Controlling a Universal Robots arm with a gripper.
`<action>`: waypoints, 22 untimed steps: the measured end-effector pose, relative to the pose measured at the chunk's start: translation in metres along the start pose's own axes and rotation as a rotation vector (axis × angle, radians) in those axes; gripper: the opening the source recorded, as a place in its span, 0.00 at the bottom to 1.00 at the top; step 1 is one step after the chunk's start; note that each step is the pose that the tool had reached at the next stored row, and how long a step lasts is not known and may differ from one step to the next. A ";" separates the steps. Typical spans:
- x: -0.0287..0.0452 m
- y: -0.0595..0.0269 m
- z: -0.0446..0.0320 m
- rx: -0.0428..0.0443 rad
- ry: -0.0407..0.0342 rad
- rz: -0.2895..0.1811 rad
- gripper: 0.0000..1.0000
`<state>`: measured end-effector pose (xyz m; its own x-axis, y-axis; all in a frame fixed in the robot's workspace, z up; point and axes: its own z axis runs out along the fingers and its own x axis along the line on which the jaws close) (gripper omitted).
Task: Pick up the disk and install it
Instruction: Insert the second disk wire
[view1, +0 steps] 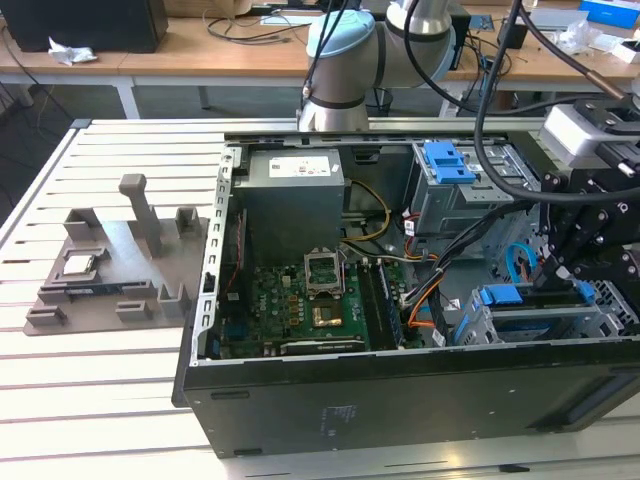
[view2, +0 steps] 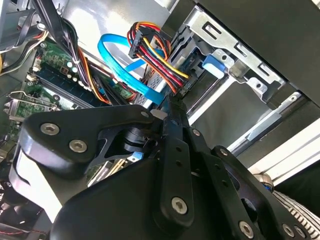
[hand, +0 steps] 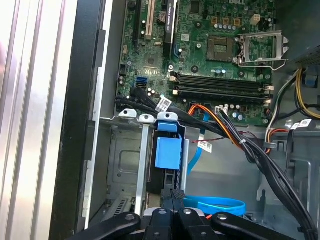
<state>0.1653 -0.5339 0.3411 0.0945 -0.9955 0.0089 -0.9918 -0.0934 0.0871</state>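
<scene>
**Mia:** Where is the disk (view1: 498, 296) now?

**Tom:** It is the flat silver metal drive in a blue plastic frame. In the exterior view it sits at about 4 o'clock inside the big black metal computer case (view1: 330, 410). It stands on its edge in a slot of the grey metal cage (view1: 478, 325). In the first wrist view the blue frame of the disk (hand: 167, 152) shows between the thin rails of the cage (hand: 125, 165).

**Mia:** And the black gripper (view1: 556, 272)?

**Tom:** It hangs right over the cage. In the first wrist view the gripper (hand: 172, 196) sits at the end of the disk, and its two fingers are narrow, pressed close together. I cannot tell if they pinch a thin edge or just touch it.

**Mia:** So which step is this?

**Tom:** I think it is the putting-in step. The picking up looks done, because the disk is already in its slot. I cannot see if it has gone all the way in.

**Mia:** What does the last bit need?

**Tom:** I guess a straight, gentle push along the slot. The flat blue cable (hand: 220, 204) and the bundle of black wires (hand: 270, 165) lie just beside the cage, so the gripper must keep clear of them.
</scene>
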 end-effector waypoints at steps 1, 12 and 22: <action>0.0000 0.0000 0.0004 0.0000 -0.0001 0.000 0.10; 0.0001 0.0017 -0.0191 0.0020 0.0001 0.000 0.17; -0.0015 0.0041 -0.0489 0.0044 0.0005 0.000 0.10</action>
<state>0.1653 -0.5319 0.3902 0.0947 -0.9955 0.0093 -0.9922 -0.0937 0.0827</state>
